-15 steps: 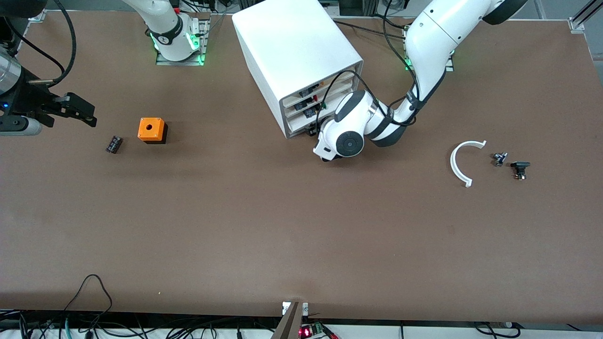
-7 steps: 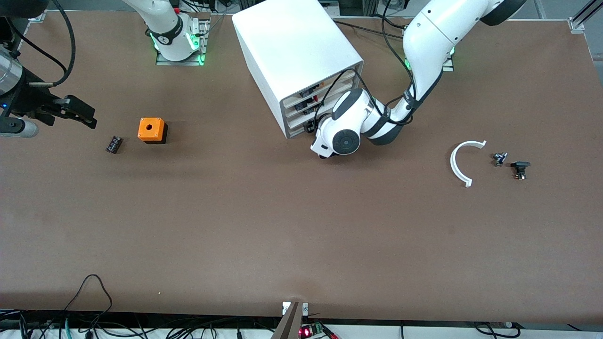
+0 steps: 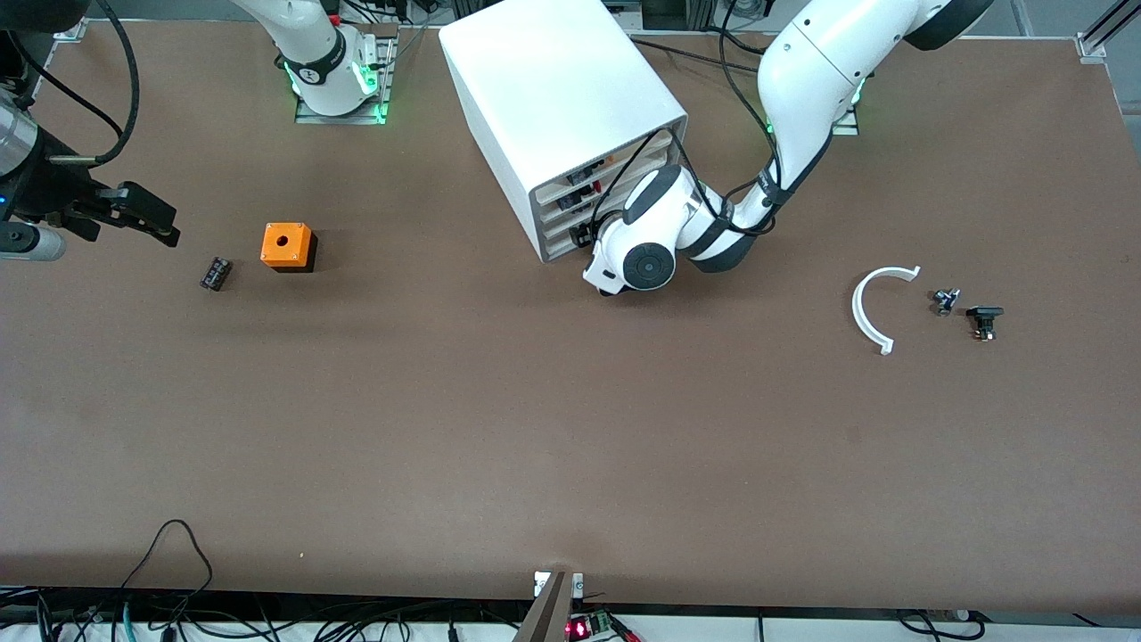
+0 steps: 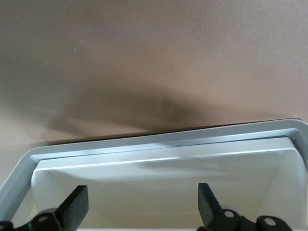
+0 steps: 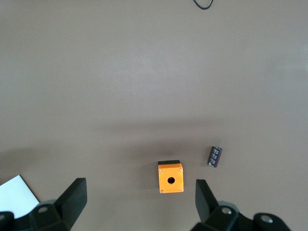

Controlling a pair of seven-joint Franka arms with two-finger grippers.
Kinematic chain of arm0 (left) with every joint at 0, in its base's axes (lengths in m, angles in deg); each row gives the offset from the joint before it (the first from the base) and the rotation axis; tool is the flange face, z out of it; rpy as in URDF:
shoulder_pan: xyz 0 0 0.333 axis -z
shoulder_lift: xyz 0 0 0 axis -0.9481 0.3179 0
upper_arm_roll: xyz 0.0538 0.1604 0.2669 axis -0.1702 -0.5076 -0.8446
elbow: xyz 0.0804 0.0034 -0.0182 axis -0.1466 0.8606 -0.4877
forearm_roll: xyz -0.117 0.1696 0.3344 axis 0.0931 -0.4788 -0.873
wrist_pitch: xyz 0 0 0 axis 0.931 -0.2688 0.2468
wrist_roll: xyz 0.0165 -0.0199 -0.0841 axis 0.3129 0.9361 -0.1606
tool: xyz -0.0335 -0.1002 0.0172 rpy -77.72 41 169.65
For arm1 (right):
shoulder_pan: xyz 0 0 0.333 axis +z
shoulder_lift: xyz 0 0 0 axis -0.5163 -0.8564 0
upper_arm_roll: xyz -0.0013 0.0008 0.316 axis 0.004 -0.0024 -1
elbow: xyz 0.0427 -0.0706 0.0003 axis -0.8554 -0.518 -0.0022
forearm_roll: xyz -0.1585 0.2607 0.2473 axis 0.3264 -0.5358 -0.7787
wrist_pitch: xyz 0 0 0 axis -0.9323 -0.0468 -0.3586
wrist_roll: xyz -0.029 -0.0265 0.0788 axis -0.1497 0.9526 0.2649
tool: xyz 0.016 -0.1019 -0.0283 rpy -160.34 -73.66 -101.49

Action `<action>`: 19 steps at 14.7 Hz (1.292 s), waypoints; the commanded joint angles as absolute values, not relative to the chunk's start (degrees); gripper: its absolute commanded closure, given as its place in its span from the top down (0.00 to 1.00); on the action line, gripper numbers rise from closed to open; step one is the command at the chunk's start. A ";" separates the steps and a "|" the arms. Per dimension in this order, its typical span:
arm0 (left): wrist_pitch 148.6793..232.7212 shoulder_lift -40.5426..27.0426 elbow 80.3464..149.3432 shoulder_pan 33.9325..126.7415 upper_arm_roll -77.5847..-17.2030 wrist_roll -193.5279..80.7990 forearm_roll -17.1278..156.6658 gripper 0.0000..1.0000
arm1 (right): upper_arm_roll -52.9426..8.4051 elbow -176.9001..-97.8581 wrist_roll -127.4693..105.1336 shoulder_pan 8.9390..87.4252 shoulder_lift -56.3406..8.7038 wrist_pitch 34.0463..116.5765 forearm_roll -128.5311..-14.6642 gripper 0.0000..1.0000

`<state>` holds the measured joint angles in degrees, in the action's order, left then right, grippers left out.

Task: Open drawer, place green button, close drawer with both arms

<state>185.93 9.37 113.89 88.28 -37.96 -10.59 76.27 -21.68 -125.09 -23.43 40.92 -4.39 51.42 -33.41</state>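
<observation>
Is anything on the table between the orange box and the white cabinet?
No. In the front view, only bare brown table lies between the orange box and the white cabinet.

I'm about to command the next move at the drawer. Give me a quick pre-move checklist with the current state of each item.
1. Left claw open at the drawer rim: ok, fingers spread wide.
2. Left claw gripping the drawer: not ok, nothing is clamped.
3. Drawer out far enough for the button: cannot tell; the left arm hides the cabinet front in the front view.
4. Button free on the table toward the left arm's end, beside the white curved piece: ok.
5. Right claw open and empty, waiting above the orange box: ok.
</observation>
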 commanded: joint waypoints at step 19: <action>169.87 -1.08 96.79 73.41 -38.21 -39.31 49.70 1.00 | -21.83 -123.35 -24.46 40.93 -5.54 51.27 -32.73 1.00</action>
<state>171.05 0.62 96.96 76.42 -38.48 -31.56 51.00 -21.68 -125.03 -23.47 40.92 -4.77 51.61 -33.41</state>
